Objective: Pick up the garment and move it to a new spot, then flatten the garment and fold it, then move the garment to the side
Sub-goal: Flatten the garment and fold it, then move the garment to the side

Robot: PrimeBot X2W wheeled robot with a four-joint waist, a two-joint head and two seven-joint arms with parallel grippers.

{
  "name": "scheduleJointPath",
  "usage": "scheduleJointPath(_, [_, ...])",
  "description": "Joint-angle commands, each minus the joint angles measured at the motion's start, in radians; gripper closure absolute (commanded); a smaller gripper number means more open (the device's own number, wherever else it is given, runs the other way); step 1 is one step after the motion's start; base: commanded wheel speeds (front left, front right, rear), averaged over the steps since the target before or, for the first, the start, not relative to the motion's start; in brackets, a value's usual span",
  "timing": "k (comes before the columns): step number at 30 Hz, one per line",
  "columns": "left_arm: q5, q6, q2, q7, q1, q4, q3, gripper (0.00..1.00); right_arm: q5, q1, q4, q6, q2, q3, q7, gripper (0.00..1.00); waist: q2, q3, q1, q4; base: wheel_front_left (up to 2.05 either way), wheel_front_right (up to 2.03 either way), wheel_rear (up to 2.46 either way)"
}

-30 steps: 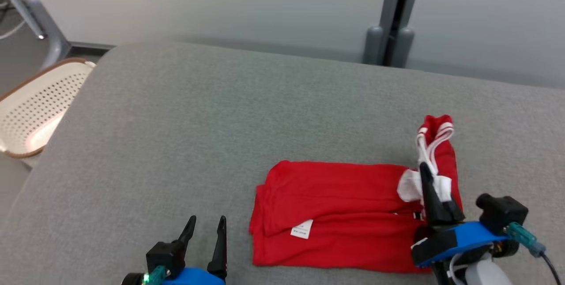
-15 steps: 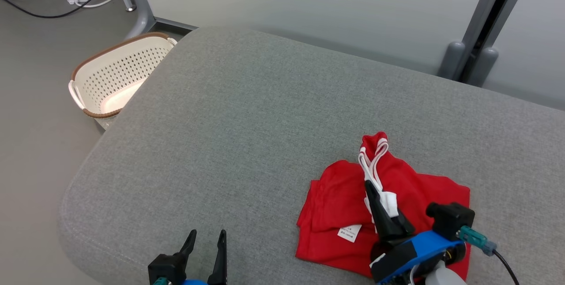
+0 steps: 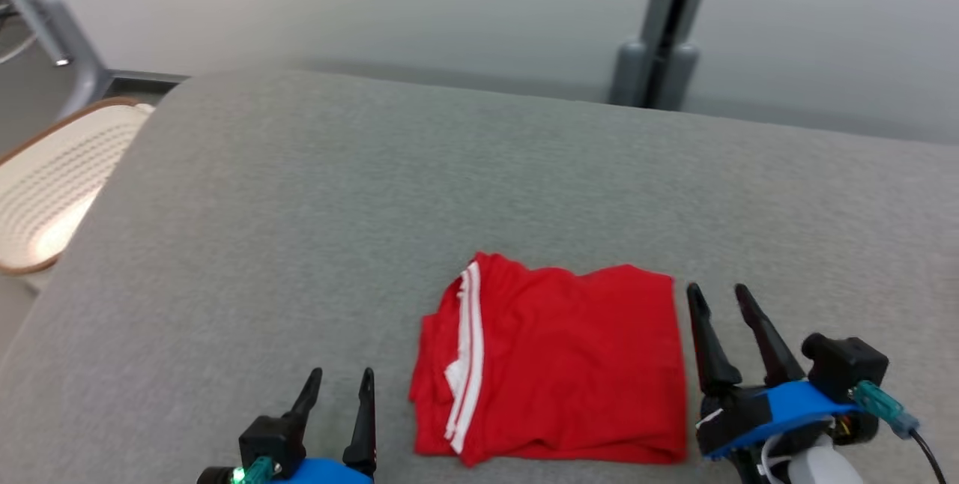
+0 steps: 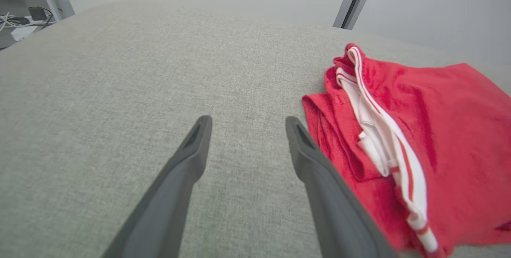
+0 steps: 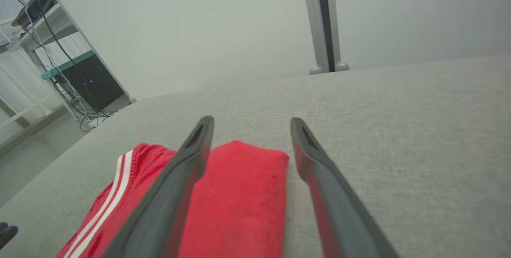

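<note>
Two steps look done; moving aside remains. Near the front edge of the grey fabric cushion, the left gripper hangs, fingers spread, empty. Just beside it lies the folded red cloth garment with white stripes. The right gripper, fingers spread at its right side, grips nothing, probably letting the fold rest.

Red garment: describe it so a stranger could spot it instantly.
Start at the wide grey cushion. Near its front edge, between the left gripper and right gripper, lies the folded garment. It alone is red, white-striped on its left.
</note>
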Motion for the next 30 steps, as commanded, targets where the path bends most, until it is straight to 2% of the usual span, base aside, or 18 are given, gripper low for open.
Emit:
scheduleJointPath(1, [0.007, 0.001, 0.0, 0.0, -0.01, -0.006, 0.005, 0.0, -0.012, 0.018, -0.001, 0.0, -0.002, -0.013, -0.003, 0.0, 0.0, -0.031, 0.0, -0.045, 0.0, 0.0, 0.0])
scheduleJointPath(4, [0.025, 0.006, 0.0, 0.0, -0.001, -0.023, 0.027, 0.0, -0.075, 0.053, 0.007, 0.0, -0.001, -0.068, -0.003, 0.0, 0.0, -0.039, 0.0, -0.111, 0.0, 0.0, 0.0])
scheduleJointPath(14, [0.079, 0.015, 0.0, 0.0, 0.054, -0.061, 0.065, 0.0, -0.193, 0.128, 0.043, 0.0, -0.002, -0.11, -0.003, 0.0, 0.0, -0.064, 0.0, -0.192, 0.0, 0.0, 0.0])
scheduleJointPath(25, [0.113, 0.01, 0.0, 0.0, 0.104, -0.105, 0.064, 0.0, -0.214, 0.164, 0.076, 0.0, -0.002, -0.119, -0.003, 0.0, 0.0, -0.074, 0.0, -0.193, 0.0, 0.0, 0.0])
scheduleJointPath(30, [0.106, 0.004, 0.0, 0.0, 0.082, -0.101, 0.054, 0.0, -0.22, 0.116, 0.123, 0.0, -0.002, -0.074, -0.003, 0.0, 0.0, -0.059, 0.0, -0.172, 0.0, 0.0, 0.0])
